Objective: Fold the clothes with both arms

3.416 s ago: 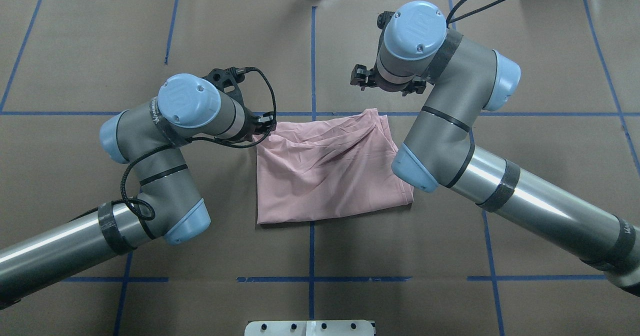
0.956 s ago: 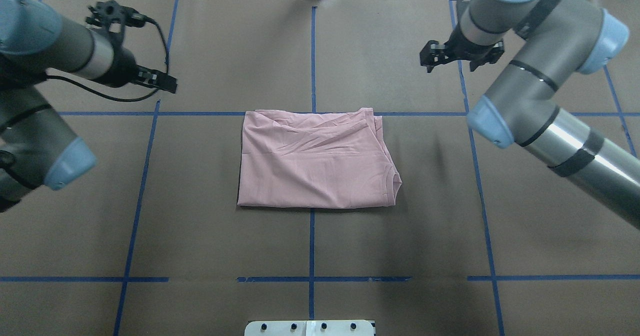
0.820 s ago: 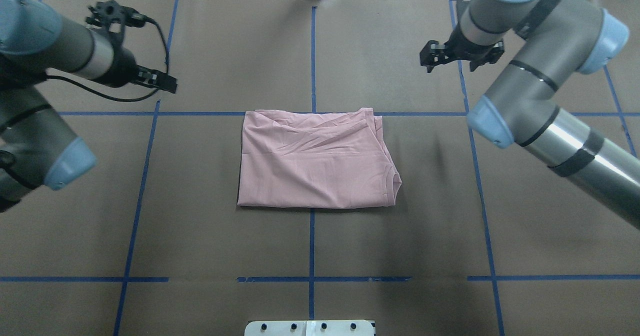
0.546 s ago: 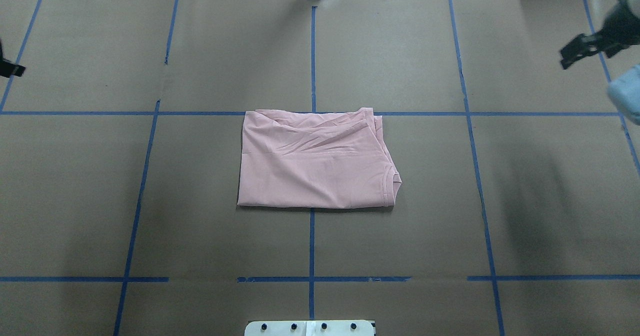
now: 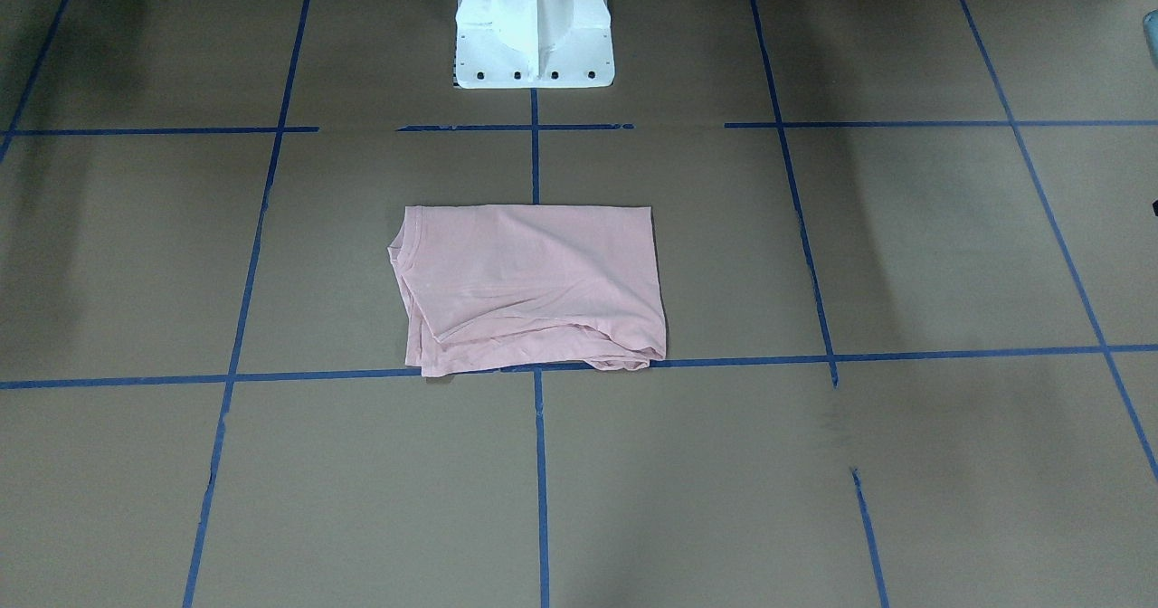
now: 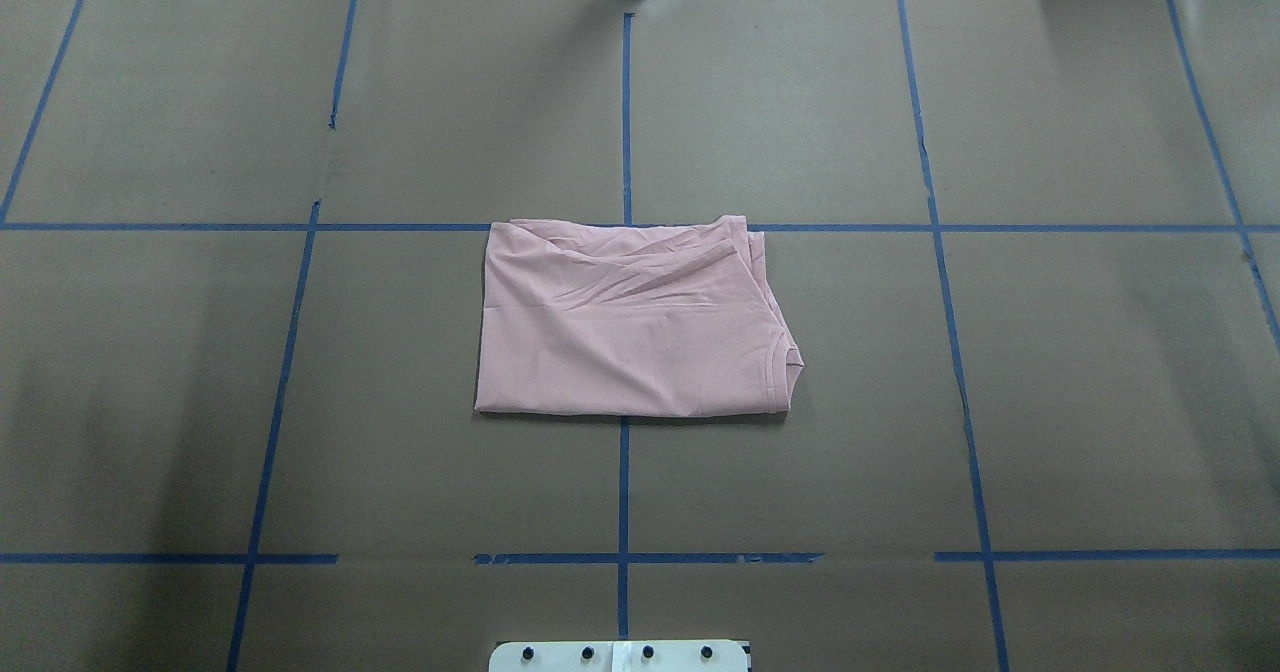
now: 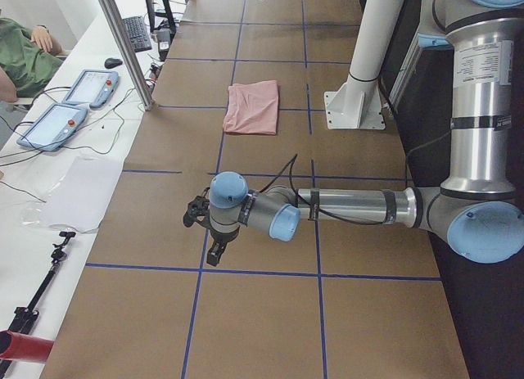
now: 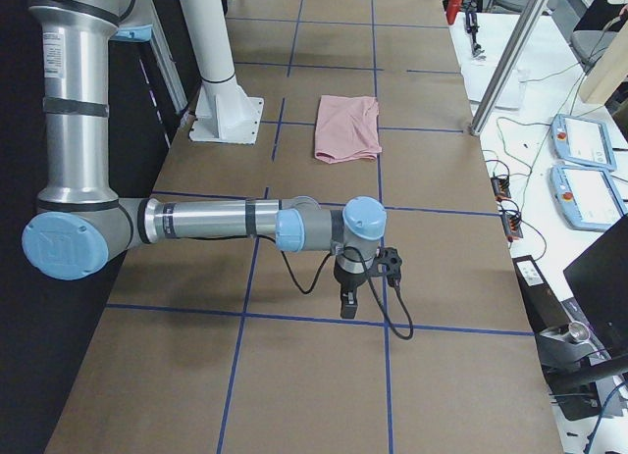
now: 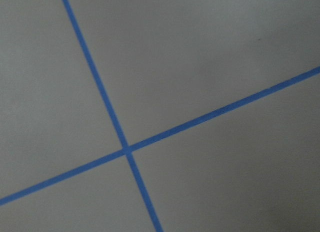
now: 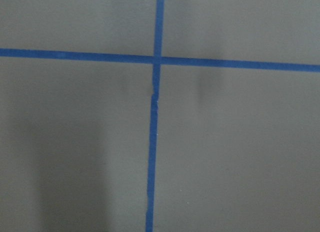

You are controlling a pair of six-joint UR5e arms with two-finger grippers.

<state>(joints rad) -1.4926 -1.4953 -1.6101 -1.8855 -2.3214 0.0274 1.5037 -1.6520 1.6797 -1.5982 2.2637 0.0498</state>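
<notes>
The pale pink T-shirt (image 6: 630,322) lies folded into a flat rectangle at the table's middle, collar at its right near corner; the cartoon print is hidden. It also shows in the front view (image 5: 529,287) and both side views (image 7: 251,107) (image 8: 346,126). Neither arm is in the overhead or front view. My left gripper (image 7: 214,252) hangs over bare paper far from the shirt; I cannot tell if it is open. My right gripper (image 8: 350,302) hangs likewise at the opposite end; I cannot tell its state. Both wrist views show only brown paper and blue tape.
Brown paper with a blue tape grid (image 6: 624,102) covers the table. The white pedestal base (image 5: 532,24) stands at the robot's edge. Teach pendants (image 7: 49,125) (image 8: 584,140) and cables lie on the side benches. A metal post (image 7: 123,43) stands at the far edge.
Both arms have swung outward from the shirt and left the overhead view. The shirt has lain folded and still for the last second.
</notes>
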